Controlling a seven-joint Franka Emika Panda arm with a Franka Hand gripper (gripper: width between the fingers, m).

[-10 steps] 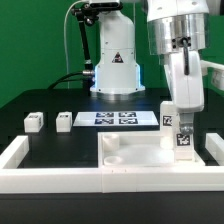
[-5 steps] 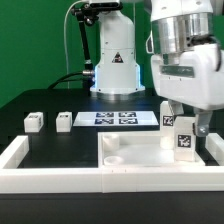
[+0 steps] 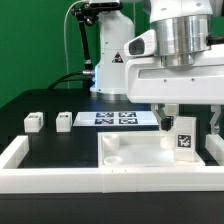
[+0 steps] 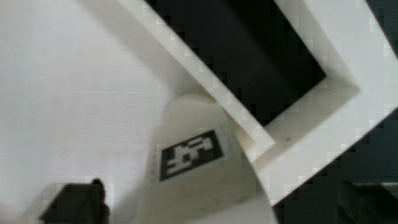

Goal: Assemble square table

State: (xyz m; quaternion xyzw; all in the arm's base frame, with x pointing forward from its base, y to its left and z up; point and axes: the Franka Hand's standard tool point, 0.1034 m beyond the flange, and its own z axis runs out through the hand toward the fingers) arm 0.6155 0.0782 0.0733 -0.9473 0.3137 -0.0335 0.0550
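The white square tabletop slab (image 3: pixel 135 150) lies against the front rail, towards the exterior view's right. One white tagged leg (image 3: pixel 183 138) stands upright on its right corner. My gripper (image 3: pixel 192 118) is open, its two dark fingers (image 3: pixel 168 115) spread on either side of the top of that leg and not touching it. In the wrist view the leg (image 4: pixel 192 155) rises between the fingertips (image 4: pixel 75 202) of the gripper (image 4: pixel 221 205), with the slab (image 4: pixel 71 90) beside it. Two more small legs (image 3: pixel 34 121) (image 3: pixel 64 120) lie on the black table at the left.
The marker board (image 3: pixel 120 118) lies flat behind the slab. The long white rail (image 3: pixel 20 158) borders the front and sides, and also shows in the wrist view (image 4: pixel 222 85). The robot base (image 3: pixel 112 70) stands at the back.
My gripper has let go of the upright leg, turned and spread its fingers. The leg stays standing on the slab's corner.
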